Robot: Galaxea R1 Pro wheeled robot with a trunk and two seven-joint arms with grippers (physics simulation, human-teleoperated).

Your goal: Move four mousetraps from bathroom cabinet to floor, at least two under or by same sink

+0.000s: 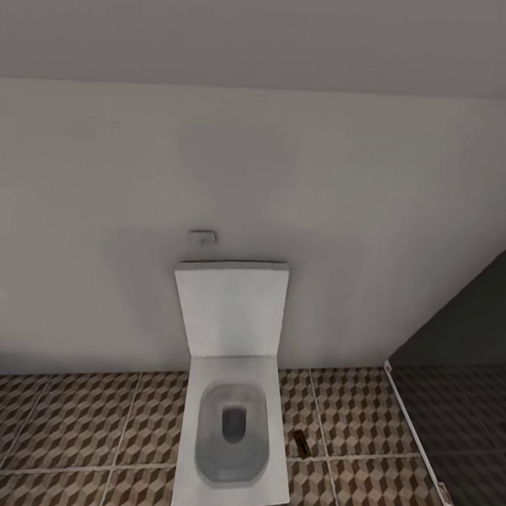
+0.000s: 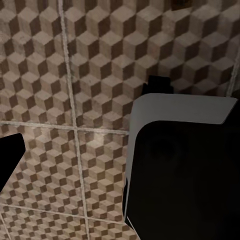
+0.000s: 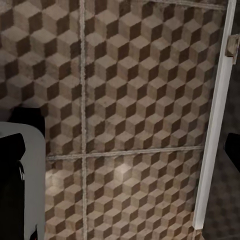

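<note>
Toilet (image 1: 234, 400) ahead of us, lid up against wall (image 1: 257, 172). One mousetrap (image 1: 300, 441) lies on floor (image 1: 73, 429) just right of bowl, near grout line. Glass partition (image 1: 451, 441) at right edge. Finger state: we cannot tell, either gripper.

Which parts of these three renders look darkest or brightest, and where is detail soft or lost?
Head view: flat, dim light on the wall, dark shower corner, mousetrap tiny and soft. Left wrist view: a black robot part hides detail. Right wrist view: a pale bright patch on the bathroom floor.
</note>
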